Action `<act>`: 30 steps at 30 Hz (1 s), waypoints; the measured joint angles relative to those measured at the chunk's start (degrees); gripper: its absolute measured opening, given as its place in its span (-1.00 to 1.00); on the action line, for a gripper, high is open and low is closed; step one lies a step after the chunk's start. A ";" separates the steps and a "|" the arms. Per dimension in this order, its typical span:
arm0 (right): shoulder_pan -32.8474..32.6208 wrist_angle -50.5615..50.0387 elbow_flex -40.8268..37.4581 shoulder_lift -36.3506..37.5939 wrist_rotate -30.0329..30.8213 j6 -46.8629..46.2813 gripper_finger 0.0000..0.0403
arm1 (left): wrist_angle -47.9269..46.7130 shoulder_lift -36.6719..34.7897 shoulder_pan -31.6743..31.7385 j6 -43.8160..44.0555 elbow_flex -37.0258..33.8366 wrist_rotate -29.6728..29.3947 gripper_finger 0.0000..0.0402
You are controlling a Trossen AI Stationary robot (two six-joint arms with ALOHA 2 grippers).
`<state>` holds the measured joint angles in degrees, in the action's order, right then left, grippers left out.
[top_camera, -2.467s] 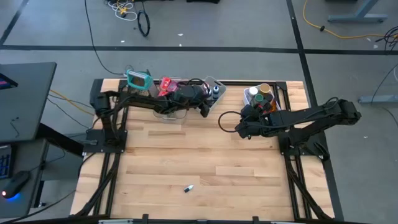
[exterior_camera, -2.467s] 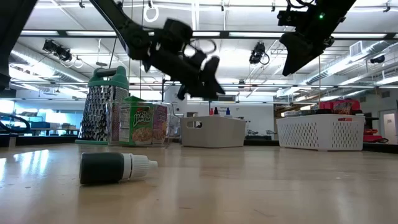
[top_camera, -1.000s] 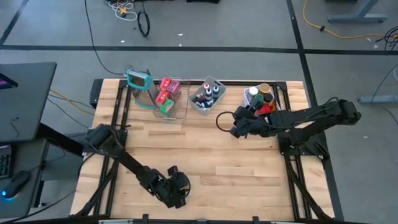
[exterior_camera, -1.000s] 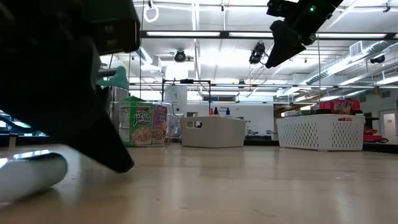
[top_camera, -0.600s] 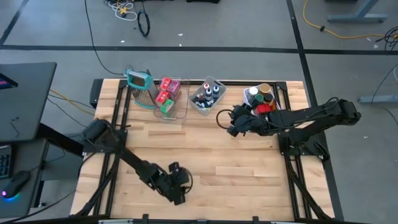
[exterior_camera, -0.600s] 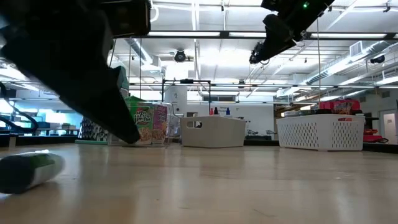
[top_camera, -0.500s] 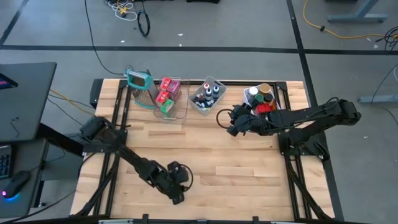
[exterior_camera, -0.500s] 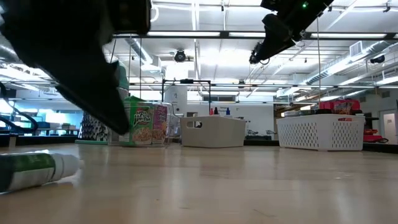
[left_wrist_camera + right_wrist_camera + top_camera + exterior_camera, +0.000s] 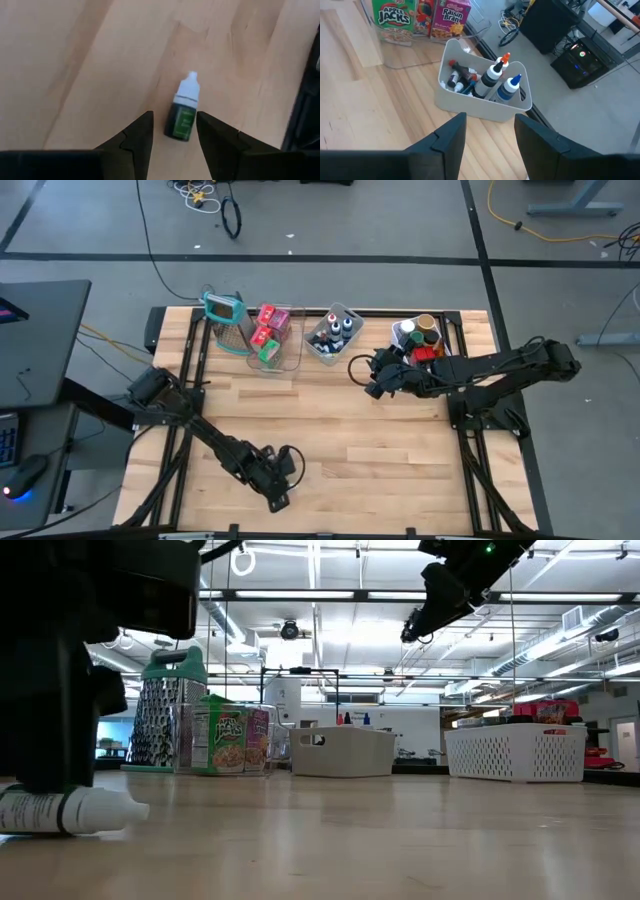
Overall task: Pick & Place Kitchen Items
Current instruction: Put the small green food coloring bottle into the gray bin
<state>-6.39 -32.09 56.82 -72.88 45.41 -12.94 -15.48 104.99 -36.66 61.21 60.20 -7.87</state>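
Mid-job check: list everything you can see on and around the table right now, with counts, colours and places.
Dropper bottle: one, green label, white cap, lying near the table's front edge.
Grater: one, teal frame, back left corner.
Clear bin: one, back left, holding small cereal boxes.
Grey bin: one, back middle, holding several squeeze bottles.
White bin: one, back right, holding jars.
Table: one, light wood.
Left gripper: open, straddling the dropper bottle.
Right gripper: open, raised in front of the grey bin.
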 joint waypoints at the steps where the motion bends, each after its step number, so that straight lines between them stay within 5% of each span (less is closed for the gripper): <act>1: 0.00 0.04 0.02 0.00 0.00 0.01 -0.12 | 0.00 0.13 -0.19 -1.37 0.00 -0.25 -0.20; 14: 0.00 0.00 0.00 0.00 -2.14 -0.03 -0.12 | 4.51 2.40 -3.10 -20.32 -0.14 -5.00 -0.20; 18: 0.00 0.42 0.02 0.01 -4.49 -0.02 -0.12 | 9.08 5.06 -3.89 -23.10 -0.15 -4.21 -0.20; 30: 0.00 2.25 0.02 -0.02 -5.46 0.19 -0.12 | 8.86 6.39 -4.58 -29.85 -0.23 -13.66 -0.27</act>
<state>-6.39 -29.85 56.84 -72.90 39.94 -12.75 -6.62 111.38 -41.24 31.36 59.98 -21.54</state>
